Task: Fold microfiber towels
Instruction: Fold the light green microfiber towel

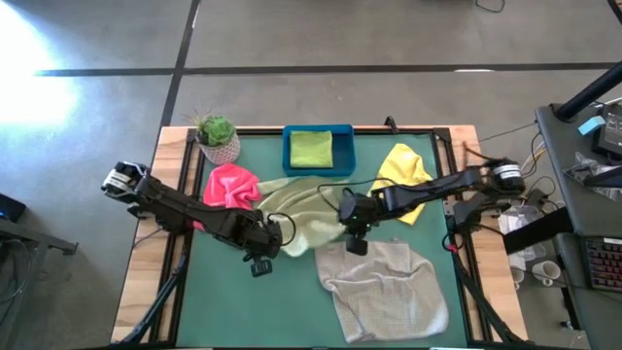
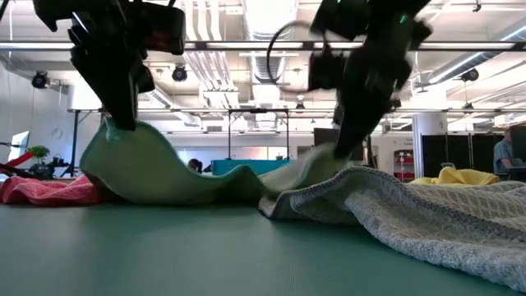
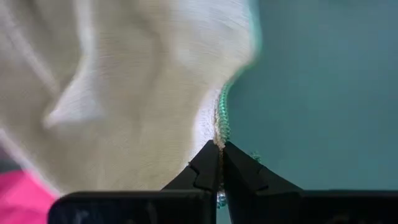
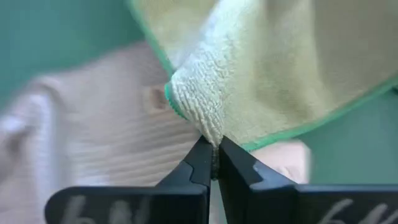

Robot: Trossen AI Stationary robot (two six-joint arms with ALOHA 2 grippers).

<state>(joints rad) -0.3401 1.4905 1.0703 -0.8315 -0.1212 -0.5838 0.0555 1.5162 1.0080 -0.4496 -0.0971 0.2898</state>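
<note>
Olive green towel [image 1: 303,216], soft, light and floppy, pinched at opposite hemmed edges by left gripper [image 1: 260,243] and right gripper [image 1: 352,227], both clamped shut, beside grey towel [image 1: 384,287]

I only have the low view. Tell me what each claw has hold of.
Observer: The left claw is pinched shut on the green-stitched hem of the olive green towel.
Operator: Now the right one.
Observer: The right claw is shut on a bunched fold of that same towel, over the light grey towel.
Operator: Report where the finished work sits.
Observer: A folded lime green towel lies in the blue tray at the table's far edge.
</note>
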